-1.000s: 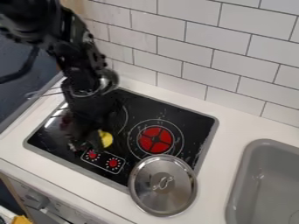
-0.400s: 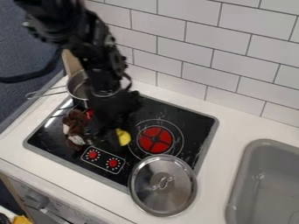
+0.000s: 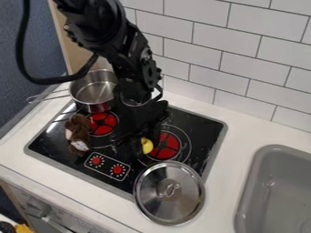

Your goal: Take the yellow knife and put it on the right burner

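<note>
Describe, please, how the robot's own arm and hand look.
The arm is black and built of bulky segments, with small round details at its joints. A black cable curves beside it in a wide loop. The hand is black too.

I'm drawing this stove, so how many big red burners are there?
2. One is the left burner, in front of the pot; the other is the right burner, near the lid. The arm covers part of the stove, so another could be hidden.
</note>
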`<move>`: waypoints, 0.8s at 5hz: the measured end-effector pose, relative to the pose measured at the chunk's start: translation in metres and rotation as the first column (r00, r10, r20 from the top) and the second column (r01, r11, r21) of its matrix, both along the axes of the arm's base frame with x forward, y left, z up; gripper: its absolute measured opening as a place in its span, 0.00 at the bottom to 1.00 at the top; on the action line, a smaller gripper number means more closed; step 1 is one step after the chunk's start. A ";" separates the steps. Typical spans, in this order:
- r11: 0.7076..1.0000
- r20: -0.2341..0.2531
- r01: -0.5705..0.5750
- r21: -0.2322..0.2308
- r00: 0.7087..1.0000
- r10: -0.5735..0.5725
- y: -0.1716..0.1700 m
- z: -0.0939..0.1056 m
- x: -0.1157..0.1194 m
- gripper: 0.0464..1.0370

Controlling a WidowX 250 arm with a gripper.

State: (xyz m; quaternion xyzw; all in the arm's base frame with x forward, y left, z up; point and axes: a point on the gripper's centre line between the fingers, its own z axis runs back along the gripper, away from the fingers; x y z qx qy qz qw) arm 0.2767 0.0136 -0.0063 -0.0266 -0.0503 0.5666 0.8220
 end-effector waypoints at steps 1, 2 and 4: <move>0.999 0.004 -0.028 0.021 1.000 0.028 0.002 -0.001 -0.001 0.78; 0.999 -0.021 -0.045 0.027 0.999 0.046 0.003 -0.002 -0.006 0.97; 0.997 0.017 -0.037 0.063 0.999 0.036 -0.002 0.021 -0.004 0.96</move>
